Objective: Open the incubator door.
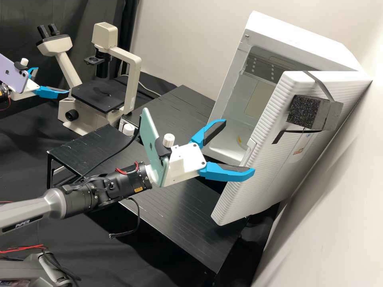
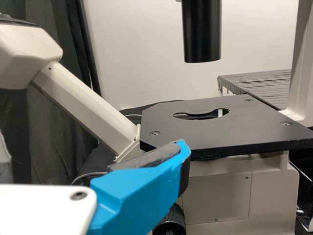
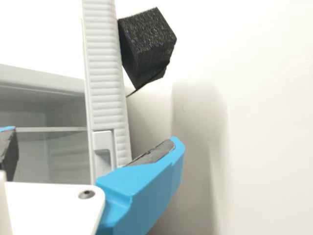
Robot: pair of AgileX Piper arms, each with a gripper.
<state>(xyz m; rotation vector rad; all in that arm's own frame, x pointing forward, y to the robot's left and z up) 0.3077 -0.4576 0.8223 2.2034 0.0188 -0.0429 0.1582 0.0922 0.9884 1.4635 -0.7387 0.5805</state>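
We see the incubator [image 1: 295,36] on the slatted black counter [image 1: 179,207], and we take it as our landmark for everything else. Its door [image 1: 275,159] stands open, swung outward from the incubator's front, so we can look into the pale chamber, where a small yellow mark [image 1: 238,140] shows on the floor. On the door's ribbed outer face, facing away from the incubator's chamber, we find a dark foam block [image 1: 305,111] held by a grey strap [image 1: 319,85]. A small recessed grip [image 3: 102,147] sits in the door's free edge. We have the right gripper [image 1: 239,146] in front of the incubator, at that free edge, with its fingers spread wide: one lies toward the chamber, the other toward the door's outer face. We cannot tell whether either finger touches the door; the gripper is not closed on it. A green phone [image 1: 149,143] is mounted behind this gripper, farther from the incubator. We have the left gripper [image 1: 52,81] well apart from the incubator, beyond the cream microscope [image 1: 133,79], its fingers also parted and nothing between them. A purple phone [image 1: 14,73] is mounted on that arm, farther still from the incubator. The microscope's black stage [image 2: 244,122] lies between the left gripper and the incubator.
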